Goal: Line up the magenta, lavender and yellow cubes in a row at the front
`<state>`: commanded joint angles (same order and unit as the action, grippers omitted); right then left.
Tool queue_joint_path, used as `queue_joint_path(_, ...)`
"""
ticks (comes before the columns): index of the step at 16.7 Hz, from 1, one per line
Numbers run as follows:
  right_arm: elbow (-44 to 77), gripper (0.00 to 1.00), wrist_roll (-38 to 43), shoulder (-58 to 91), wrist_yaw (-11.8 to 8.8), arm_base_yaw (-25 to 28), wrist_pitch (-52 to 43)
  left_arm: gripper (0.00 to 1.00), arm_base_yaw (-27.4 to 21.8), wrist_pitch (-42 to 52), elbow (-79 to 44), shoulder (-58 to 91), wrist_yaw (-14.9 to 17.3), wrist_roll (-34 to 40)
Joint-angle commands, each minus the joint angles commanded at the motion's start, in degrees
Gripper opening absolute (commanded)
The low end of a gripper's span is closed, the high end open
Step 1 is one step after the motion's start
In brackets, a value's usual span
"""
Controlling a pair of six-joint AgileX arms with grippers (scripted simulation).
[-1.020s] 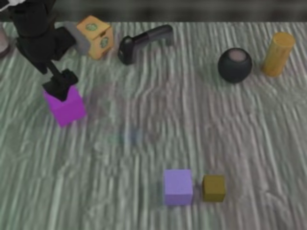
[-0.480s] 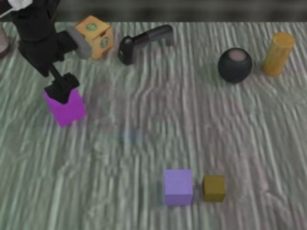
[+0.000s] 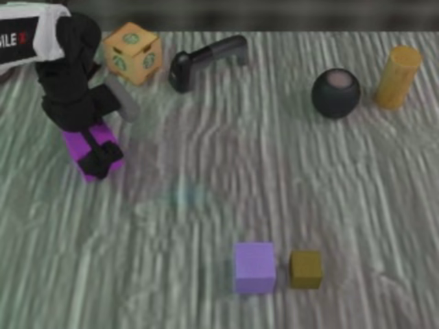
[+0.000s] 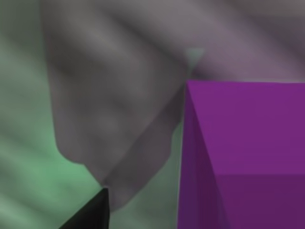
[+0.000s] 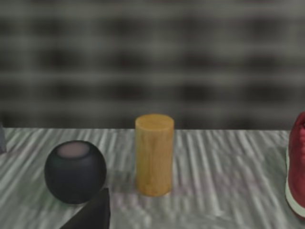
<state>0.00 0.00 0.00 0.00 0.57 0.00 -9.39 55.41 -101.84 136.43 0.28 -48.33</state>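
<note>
The left hand (image 3: 98,156) is low over the large matte magenta cube (image 3: 77,141) at the bench's (image 3: 206,171) left side, towards the back, its dark fingers down across the cube's front-right part. Whether the fingers are spread or pressed on the cube I cannot tell: from above the arm covers them, and the left wrist view shows only one dark fingertip (image 4: 93,214) with bare bench between it and the cube's side (image 4: 248,152).

From above the black arm hides most of the magenta cube, leaving its left top and a strip at the lower edge. The left wrist view gives its near vertical edge and two purple-pink faces, close up. The arm reaches in from the back left corner, a white sleeve with lettering at the top view's edge, the wrist bent downward over the cube.

At the front, right of centre, the mid-sized pale lavender cube (image 3: 254,267) and the small dull mustard-yellow cube (image 3: 305,269) sit just beside each other with a narrow gap, well apart from the magenta one.

Along the back stand an orange cube with green round marks (image 3: 132,53), a dark handled tool (image 3: 206,62), a black ball-shaped object with a flat pale top (image 3: 336,93) and a tall yellow-orange cylinder (image 3: 396,77).

The right wrist view alone shows a dark fingertip (image 5: 93,214) of the right hand and a red shoe (image 5: 296,171) at its edge; that arm is out of the top view.
</note>
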Motion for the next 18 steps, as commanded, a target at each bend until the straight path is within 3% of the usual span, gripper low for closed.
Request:
queue_joint_path(3,0.0,1.00,0.0,0.0,0.0,0.0,0.0,1.00,0.0,0.0,0.0,0.0,0.0,0.0)
queue_joint_path(16,0.0,1.00,0.0,0.0,0.0,0.0,0.0,0.02,0.0,0.0,0.0,0.0,0.0,0.0)
queue_joint_path(18,0.0,1.00,0.0,0.0,0.0,0.0,0.0,0.00,0.0,0.0,0.0,0.0,0.0,0.0)
